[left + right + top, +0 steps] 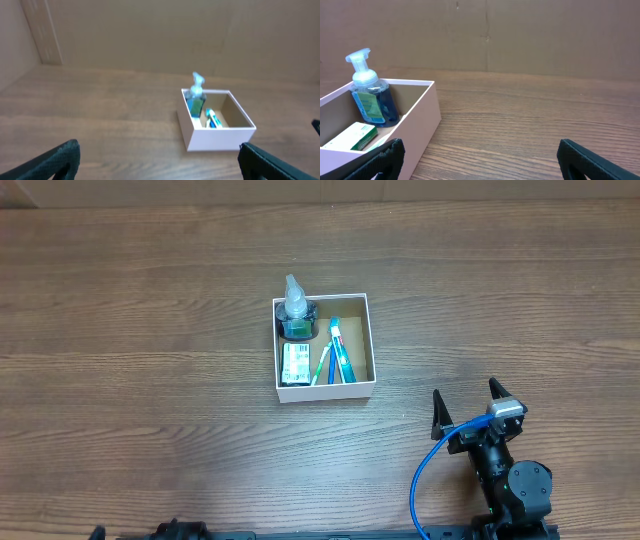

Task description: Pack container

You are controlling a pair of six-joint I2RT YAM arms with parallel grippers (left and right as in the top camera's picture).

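Observation:
The container [371, 350], a square box with white walls and a brown floor, sits at the middle of the table. It holds an upright blue soap pump bottle [296, 312], a green and white small box [294, 364], a blue toothpaste tube [340, 350] and a toothbrush [322, 366]. My right gripper [467, 405] is open and empty, to the front right of the container. In the right wrist view [480, 160] the container wall [422, 125] is at the left. My left gripper [160, 162] is open and empty, with the container [220, 139] ahead to the right.
The table is dark wood [150, 330]. A brown cardboard wall [520, 35] stands behind it. A blue cable [425, 480] loops beside the right arm near the front edge. Part of the left arm [175, 532] shows at the bottom edge.

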